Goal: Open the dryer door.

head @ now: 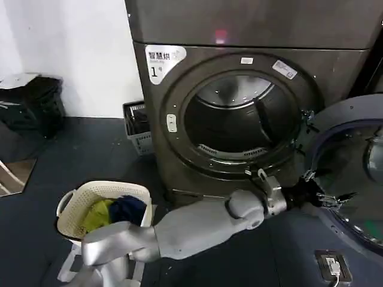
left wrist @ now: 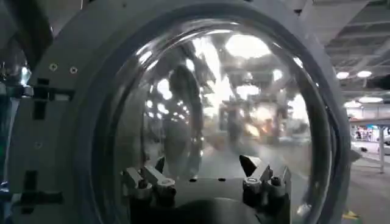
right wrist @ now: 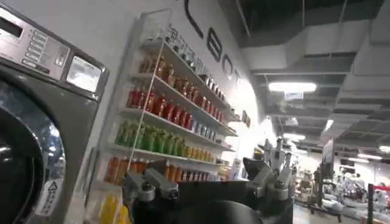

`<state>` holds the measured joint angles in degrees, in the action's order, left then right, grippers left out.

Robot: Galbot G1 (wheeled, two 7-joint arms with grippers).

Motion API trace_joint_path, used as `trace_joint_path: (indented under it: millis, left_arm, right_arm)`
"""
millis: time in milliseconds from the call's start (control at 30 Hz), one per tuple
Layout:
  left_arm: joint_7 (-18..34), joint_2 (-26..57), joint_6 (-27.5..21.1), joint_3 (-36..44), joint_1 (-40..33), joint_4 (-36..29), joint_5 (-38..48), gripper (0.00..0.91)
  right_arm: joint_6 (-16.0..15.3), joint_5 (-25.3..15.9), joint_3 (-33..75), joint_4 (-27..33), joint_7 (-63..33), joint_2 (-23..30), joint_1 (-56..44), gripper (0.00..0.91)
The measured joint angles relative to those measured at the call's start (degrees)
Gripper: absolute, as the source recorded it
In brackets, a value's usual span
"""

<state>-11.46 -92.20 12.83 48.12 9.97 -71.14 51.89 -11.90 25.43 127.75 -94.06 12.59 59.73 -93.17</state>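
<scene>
At the right edge of the head view the dryer door [head: 350, 173] stands swung open, grey inner side showing, with the left gripper [head: 323, 197] at it, jaws spread.

White label [head: 163, 62] on dryer front: "1".

1. We note the left arm [head: 197, 222]: smooth silver-grey shell in rounded tubular segments; ball-like joint before the wrist; pale metal wrist collar.
2. Left gripper [head: 320, 197]: black body; thin metal parts.
3. Left gripper's fingers [left wrist: 149, 181]: black, with silver knuckle blocks and round bolts.
4. Right gripper [right wrist: 207, 182]: same black-and-silver build.
</scene>
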Motion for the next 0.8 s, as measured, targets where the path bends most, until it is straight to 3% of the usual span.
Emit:
trace_joint_path:
  millis: [267, 600, 800]
  left_arm:
    - [0.8, 1.0, 7.0, -2.1, 1.8, -6.9, -3.9, 0.907]
    - [1.9, 24.0, 10.1, -6.2, 4.6, -23.8, -2.1, 0.907]
    - [3.7, 38.4, 6.4, -9.8, 6.6, -32.8, -2.3, 0.907]
  right_arm:
    - [0.4, -0.4, 0.1, 0.2, 0.0, -0.2, 0.1, 0.907]
    - [1.1, -2.5, 0.1, -0.1, 0.2, -0.4, 1.2, 0.907]
    - [2.3, -5.5, 0.3, -0.3, 0.3, -0.7, 2.3, 0.907]
